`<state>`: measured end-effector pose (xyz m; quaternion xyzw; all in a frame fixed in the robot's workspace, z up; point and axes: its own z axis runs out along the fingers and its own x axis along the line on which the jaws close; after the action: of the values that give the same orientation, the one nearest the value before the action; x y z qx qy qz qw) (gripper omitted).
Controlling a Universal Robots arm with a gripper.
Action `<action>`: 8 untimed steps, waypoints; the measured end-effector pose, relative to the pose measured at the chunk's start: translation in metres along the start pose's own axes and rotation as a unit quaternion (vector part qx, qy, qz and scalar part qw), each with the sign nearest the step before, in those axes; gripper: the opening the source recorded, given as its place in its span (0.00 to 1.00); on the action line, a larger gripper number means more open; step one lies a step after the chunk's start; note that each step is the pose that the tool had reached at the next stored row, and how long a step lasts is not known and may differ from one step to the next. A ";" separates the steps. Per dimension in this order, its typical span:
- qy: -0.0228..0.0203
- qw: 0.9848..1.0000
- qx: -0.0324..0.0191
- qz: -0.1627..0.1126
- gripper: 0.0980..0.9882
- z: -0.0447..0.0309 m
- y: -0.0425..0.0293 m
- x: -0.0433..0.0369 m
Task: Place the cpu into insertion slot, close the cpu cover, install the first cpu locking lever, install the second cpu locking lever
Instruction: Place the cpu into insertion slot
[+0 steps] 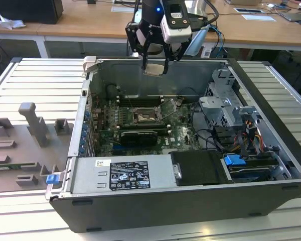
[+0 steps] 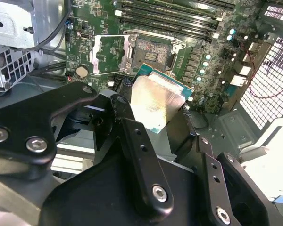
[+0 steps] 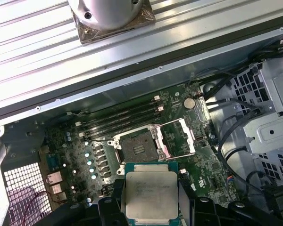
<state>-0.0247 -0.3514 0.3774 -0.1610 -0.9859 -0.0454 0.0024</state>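
We've got the gripper (image 1: 155,64) pinching the cpu (image 1: 153,70) by its edges, up over the open computer case (image 1: 190,208). In the exterior view the insertion slot (image 1: 143,117) sits at roughly 6 o'clock from the chip, well apart. The cpu cover (image 1: 169,107) is flipped open at the slot's 2 o'clock, and the socket looks bare to us.

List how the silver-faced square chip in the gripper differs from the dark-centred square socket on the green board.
The flat silver-faced cpu hangs in the black gripper above the green board; the square insertion slot is set into that board. The cpu's face is pale metal; the insertion slot's centre is dark. Both are square and similar in outline.
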 end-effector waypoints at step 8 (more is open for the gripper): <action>0.000 1.000 0.000 0.005 0.49 0.0001 0.0000 0.0000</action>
<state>-0.0247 -0.3514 0.3773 -0.1656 -0.9851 -0.0454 0.0022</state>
